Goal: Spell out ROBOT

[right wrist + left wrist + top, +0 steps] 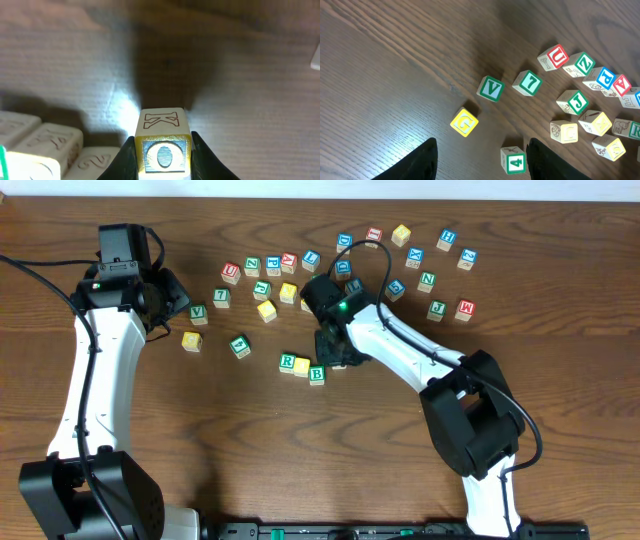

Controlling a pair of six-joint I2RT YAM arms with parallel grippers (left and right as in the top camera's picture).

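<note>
Yellow O cube (163, 151) sits clamped in the right gripper's (163, 159) jaws near the green B cube (317, 374) (left gripper's (481, 162) jaws stand apart, holding nothing).

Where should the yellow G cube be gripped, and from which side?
Best to grip the yellow G cube on two opposite side faces, coming down from above. It lies flat with G up, apart from the green V cube, bare table all around; turn the jaws to match its skewed edges.
</note>
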